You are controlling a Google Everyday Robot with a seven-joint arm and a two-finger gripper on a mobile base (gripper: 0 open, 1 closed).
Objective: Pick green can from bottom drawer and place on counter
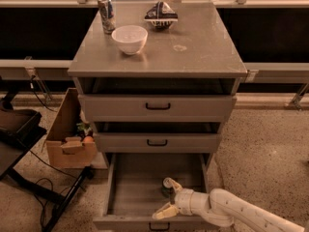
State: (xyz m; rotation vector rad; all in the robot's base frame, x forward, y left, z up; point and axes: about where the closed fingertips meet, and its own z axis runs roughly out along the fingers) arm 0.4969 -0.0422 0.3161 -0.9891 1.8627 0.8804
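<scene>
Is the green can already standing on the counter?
No: the green can is down in the bottom drawer, with the open gripper beside it.

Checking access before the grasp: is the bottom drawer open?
Open. The bottom drawer is pulled out, its floor showing; the gripper, open, sits inside it.

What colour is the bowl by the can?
White bowl, camera view; gripper is in the bottom drawer.

counter: smooth, slightly glossy | bowl: glossy white | box: matt cardboard | pincer in bottom drawer: smooth pale plastic
</scene>
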